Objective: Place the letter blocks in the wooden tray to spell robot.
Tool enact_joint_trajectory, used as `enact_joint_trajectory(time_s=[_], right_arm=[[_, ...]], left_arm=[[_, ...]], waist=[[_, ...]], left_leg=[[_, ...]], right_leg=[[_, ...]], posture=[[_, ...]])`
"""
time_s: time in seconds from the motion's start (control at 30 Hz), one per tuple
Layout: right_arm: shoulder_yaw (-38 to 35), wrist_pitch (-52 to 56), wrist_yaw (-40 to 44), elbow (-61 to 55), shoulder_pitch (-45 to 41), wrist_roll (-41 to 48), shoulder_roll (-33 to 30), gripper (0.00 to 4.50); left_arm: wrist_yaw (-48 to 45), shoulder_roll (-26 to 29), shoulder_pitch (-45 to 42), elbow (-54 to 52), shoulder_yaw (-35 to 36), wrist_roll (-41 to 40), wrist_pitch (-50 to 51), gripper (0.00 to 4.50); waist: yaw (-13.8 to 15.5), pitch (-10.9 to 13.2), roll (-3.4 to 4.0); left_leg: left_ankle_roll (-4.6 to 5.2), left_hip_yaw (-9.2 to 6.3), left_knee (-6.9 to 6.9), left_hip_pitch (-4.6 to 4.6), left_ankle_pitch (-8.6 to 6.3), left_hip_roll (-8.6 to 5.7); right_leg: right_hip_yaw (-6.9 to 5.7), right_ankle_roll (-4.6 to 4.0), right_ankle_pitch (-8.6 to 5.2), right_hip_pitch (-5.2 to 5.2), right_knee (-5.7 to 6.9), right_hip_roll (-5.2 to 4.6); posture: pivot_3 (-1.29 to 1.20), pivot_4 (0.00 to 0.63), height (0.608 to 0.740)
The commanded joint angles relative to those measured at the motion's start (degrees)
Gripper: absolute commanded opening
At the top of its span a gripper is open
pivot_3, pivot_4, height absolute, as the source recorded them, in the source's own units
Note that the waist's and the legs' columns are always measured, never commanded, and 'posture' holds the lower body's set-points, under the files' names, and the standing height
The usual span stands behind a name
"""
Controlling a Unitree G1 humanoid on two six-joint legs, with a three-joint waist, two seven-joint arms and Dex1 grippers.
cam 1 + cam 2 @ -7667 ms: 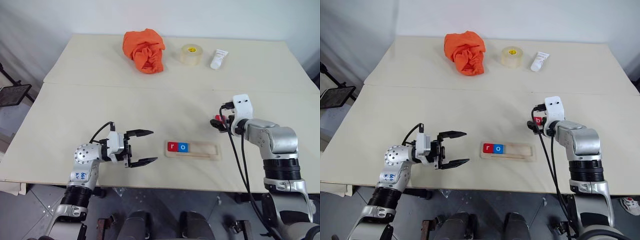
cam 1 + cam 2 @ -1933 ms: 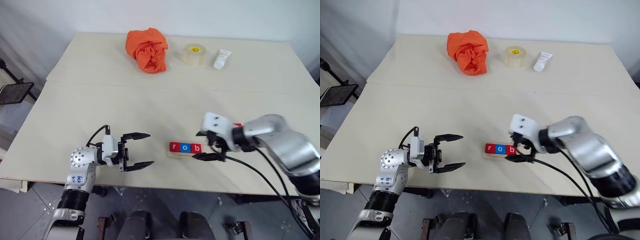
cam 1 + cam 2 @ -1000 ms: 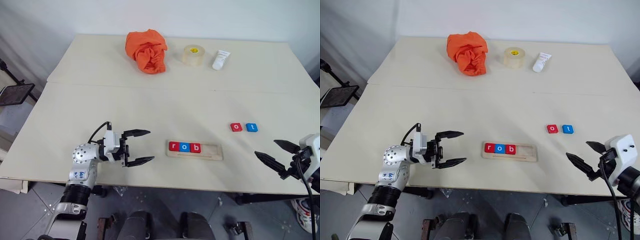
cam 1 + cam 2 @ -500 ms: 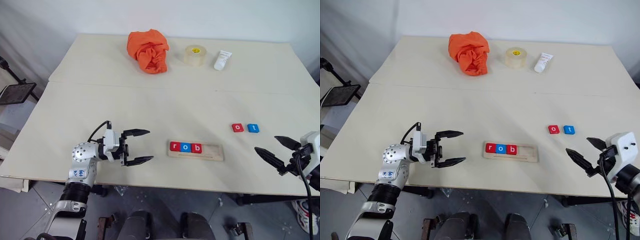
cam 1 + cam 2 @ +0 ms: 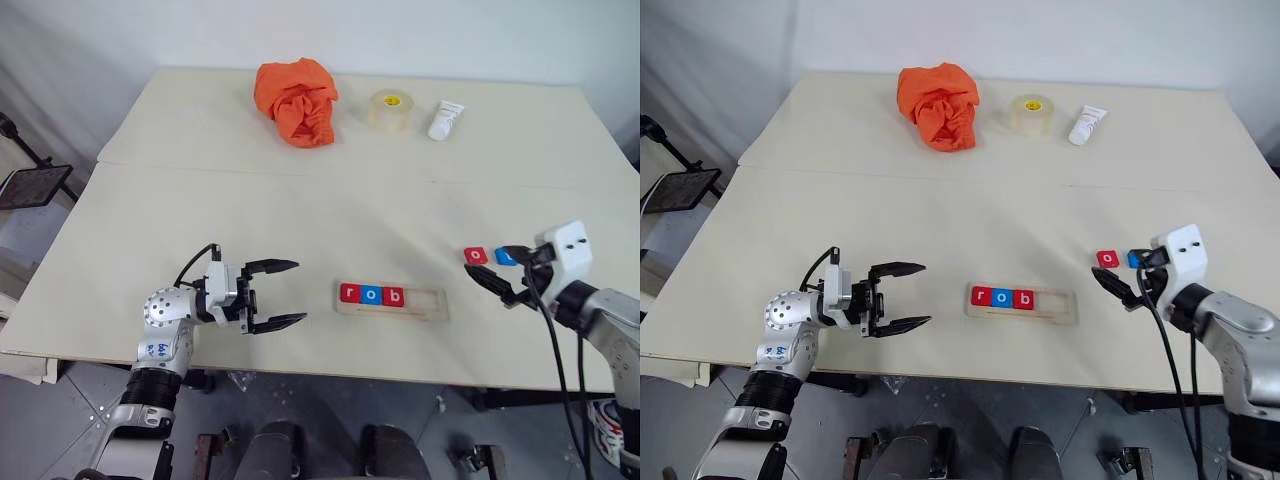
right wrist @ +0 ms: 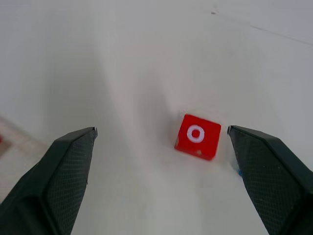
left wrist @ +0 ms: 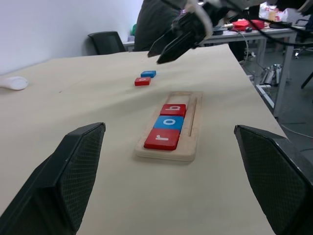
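- Eye view: wooden tray lower centre holds r, o, b; red o block at right, right gripper spread beside it; left gripper spread, empty
- Right wrist view: the tile looks light, rigid, thin; pinch opposite edges

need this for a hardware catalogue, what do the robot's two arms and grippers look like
Both arms are silver-grey metal with black ribbed wrist sections. The left gripper has two black pointed fingers with textured pads on a white mount, a thin black cable looping over it, and blue handwriting on the round silver joint. The right gripper has matching black fingers, a white camera housing and black cables trailing down.
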Motion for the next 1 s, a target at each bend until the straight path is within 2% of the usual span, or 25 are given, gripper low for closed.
enact_joint_trajectory(time_s=[0.03, 0.27, 0.53, 0.83, 1.0], right_arm=[[1.19, -2.25, -2.22, 4.85, -3.49, -2.31, 0.98, 4.48], [4.07, -5.48, -3.07, 14.82, -8.38, -5.13, 2.87, 4.48], [4.91, -5.57, -3.03, 18.46, -9.66, -5.36, 4.51, 4.48], [4.88, -0.38, -5.38, 15.51, -10.09, -5.42, 4.95, 1.45], [4.94, 1.38, -5.33, 13.03, -11.47, -5.15, 4.58, 1.45]], left_arm=[[0.60, 0.15, 1.19, -3.56, 0.44, -0.57, -0.48, 4.50], [2.24, 0.80, 3.76, -6.40, 1.00, -0.45, 0.04, 4.50], [3.31, 0.61, 4.19, -7.04, 0.63, -0.29, 0.14, 4.50], [3.51, 0.35, 3.42, -5.79, 0.55, -0.13, -0.39, 4.50], [3.55, -0.28, 2.61, -4.62, 0.34, 0.14, -0.85, 4.50]], waist=[[-0.07, 0.00, 0.00], [-0.40, 0.00, 0.00], [-0.30, 0.00, 0.00], [-0.36, -0.01, 0.00], [-0.36, -0.01, 0.00]], left_leg=[[0.00, 0.00, 0.00, -0.01, 0.00, -0.01], [0.00, 0.04, -0.02, -0.01, 0.00, 0.04], [0.00, 0.05, -0.01, -0.01, 0.00, 0.04], [0.00, 0.05, -0.01, 0.00, 0.00, 0.05], [0.00, 0.06, -0.01, 0.00, 0.00, 0.05]], right_leg=[[-0.01, 0.00, 0.00, 0.00, 0.00, 0.00], [-0.04, 0.00, 0.00, -0.03, 0.00, 0.02], [-0.02, 0.00, 0.00, -0.02, 0.00, 0.01], [-0.02, 0.00, 0.00, -0.02, 0.03, 0.02], [-0.02, 0.00, 0.00, -0.02, 0.02, 0.02]], posture=[[0.00, 0.150, 0.740], [0.00, 0.150, 0.740], [0.00, 0.150, 0.740], [0.00, 0.150, 0.740], [0.00, 0.150, 0.740]])
